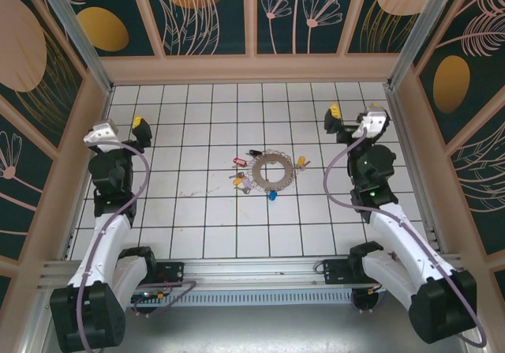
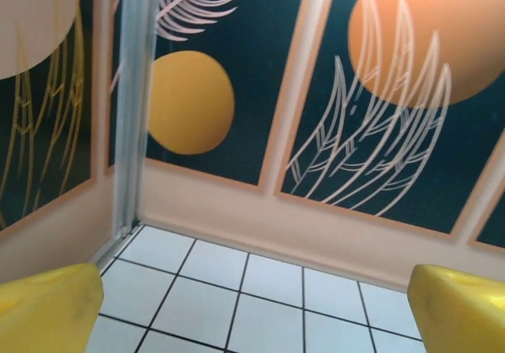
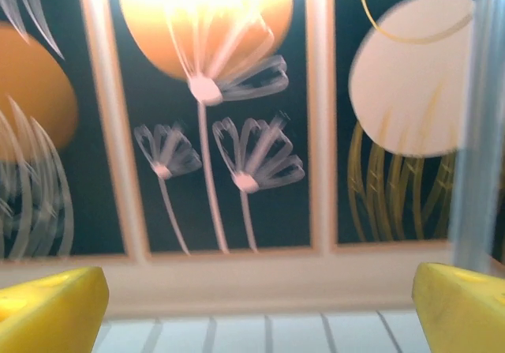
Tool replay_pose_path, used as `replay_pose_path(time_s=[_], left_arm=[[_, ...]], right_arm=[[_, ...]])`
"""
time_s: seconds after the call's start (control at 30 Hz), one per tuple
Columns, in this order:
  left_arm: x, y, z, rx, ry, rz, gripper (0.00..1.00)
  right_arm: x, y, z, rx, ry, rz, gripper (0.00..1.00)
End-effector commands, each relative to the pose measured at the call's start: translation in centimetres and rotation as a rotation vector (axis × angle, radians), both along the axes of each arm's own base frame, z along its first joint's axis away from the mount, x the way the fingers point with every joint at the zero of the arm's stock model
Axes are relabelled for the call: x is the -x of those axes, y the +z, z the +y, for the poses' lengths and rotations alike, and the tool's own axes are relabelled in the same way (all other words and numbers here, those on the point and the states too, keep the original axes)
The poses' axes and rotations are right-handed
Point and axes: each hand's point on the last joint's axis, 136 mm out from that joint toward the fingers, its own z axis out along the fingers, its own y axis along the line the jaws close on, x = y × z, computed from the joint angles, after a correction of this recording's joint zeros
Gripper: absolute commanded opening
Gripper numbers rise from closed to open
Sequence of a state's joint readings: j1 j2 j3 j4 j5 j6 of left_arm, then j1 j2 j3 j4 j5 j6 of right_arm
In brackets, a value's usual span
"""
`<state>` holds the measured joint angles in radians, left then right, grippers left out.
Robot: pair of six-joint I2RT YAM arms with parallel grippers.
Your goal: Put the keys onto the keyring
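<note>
Grey keyring [image 1: 256, 173] well apart from both jaws

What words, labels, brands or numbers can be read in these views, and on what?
None can be read. The wall panels carry only painted leaves, flowers and circles. The keys and keyring are too small to show any marking.

A robot-lab test cell is suggested: a white-tiled table [image 1: 197, 211] is enclosed by floral-printed panels [image 1: 209, 13] and aluminium posts [image 1: 72, 33], with left arm [image 1: 102, 246] and right arm [image 1: 402, 238] bolted at its near edge.
</note>
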<state>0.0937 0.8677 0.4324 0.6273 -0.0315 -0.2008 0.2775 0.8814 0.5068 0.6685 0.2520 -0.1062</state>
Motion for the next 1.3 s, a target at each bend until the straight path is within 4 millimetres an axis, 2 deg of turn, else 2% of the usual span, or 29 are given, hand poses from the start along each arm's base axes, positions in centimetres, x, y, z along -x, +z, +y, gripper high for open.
replay_pose_path(time_s=[0.0, 0.03, 0.13, 0.23, 0.33, 0.47, 0.53, 0.73, 0.9, 1.0, 1.13, 1.27], left_arm=[[0.3, -2.1, -0.4, -0.087, 0.022, 0.009, 0.99], [0.4, -3.5, -0.3, -0.113, 0.043, 0.040, 0.99], [0.3, -6.8, -0.5, -0.172, 0.053, 0.115, 0.99], [0.2, -9.3, -0.6, -0.173, 0.043, 0.154, 0.99], [0.3, -11.1, -0.4, -0.155, 0.053, 0.170, 0.99], [-0.2, -12.7, -0.4, -0.149, 0.049, 0.183, 0.99], [-0.2, -12.9, -0.1, -0.137, 0.067, 0.164, 0.99], [-2.2, -14.0, -0.4, -0.147, 0.045, 0.242, 0.99], [-3.0, -13.6, -1.5, -0.094, -0.020, 0.194, 0.99], [-4.1, -15.4, -1.4, -0.090, -0.016, 0.227, 0.99], [-3.4, -15.5, -2.0, -0.107, -0.044, 0.200, 0.99], [-4.0, -15.8, -1.6, -0.099, -0.024, 0.220, 0.99]], right_arm=[[0.5, -4.8, -2.2, 0.011, -0.042, 0.027, 0.99], [0.8, -6.7, -3.2, -0.016, -0.060, 0.040, 0.99], [0.6, -11.5, -4.3, -0.038, -0.039, 0.123, 0.99], [0.7, -14.9, -4.6, -0.037, -0.026, 0.174, 0.99], [0.8, -16.8, -4.9, -0.007, -0.046, 0.200, 0.99], [0.1, -17.1, -4.8, -0.007, -0.019, 0.177, 0.99], [-1.4, -18.4, -4.7, -0.003, -0.017, 0.235, 0.99], [-2.7, -20.5, -4.7, -0.015, 0.002, 0.291, 0.99], [-3.2, -20.7, -5.6, -0.051, -0.011, 0.305, 0.99], [-3.2, -20.6, -5.6, -0.051, -0.012, 0.305, 0.99], [-3.2, -20.7, -5.5, -0.050, -0.010, 0.306, 0.99], [-4.1, -21.3, -6.2, -0.070, -0.045, 0.349, 0.99]])
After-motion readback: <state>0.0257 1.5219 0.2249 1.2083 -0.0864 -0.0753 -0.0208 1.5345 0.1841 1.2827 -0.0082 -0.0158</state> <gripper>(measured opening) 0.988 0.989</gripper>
